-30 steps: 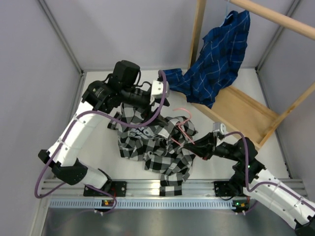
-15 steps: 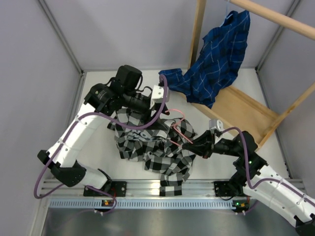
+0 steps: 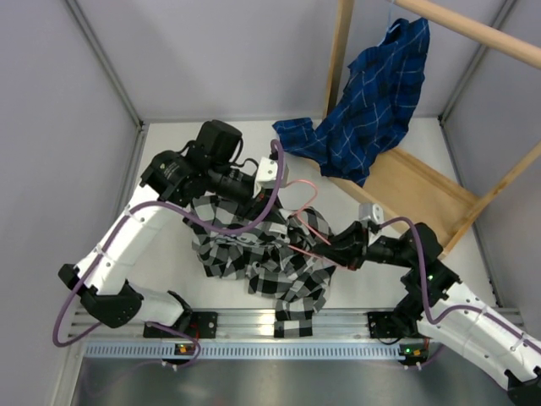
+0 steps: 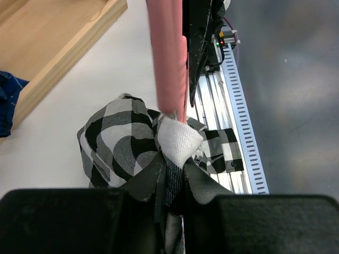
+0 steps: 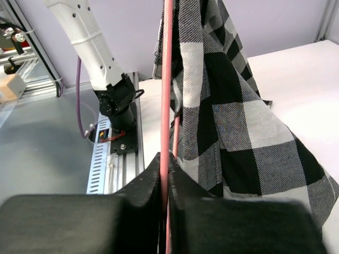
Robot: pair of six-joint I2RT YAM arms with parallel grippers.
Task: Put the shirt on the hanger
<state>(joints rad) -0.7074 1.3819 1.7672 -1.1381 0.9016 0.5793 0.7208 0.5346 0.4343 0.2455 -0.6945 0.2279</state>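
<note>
Top view: the shirt (image 3: 266,258) lies bunched on the counter (image 3: 182,258) between both arms, with the pink hanger (image 3: 314,227) looping over its far right part. Left wrist: the left end effector (image 4: 170,193) is clenched on a fold of shirt, the hanger wire rising just beside it. Right wrist: the right end effector (image 5: 164,177) grips the hanger wire, shirt fabric draped against it

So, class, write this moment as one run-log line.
left jaws: shut on shirt | right jaws: shut on hanger | stage: shirt bunched, not yet hung
</note>
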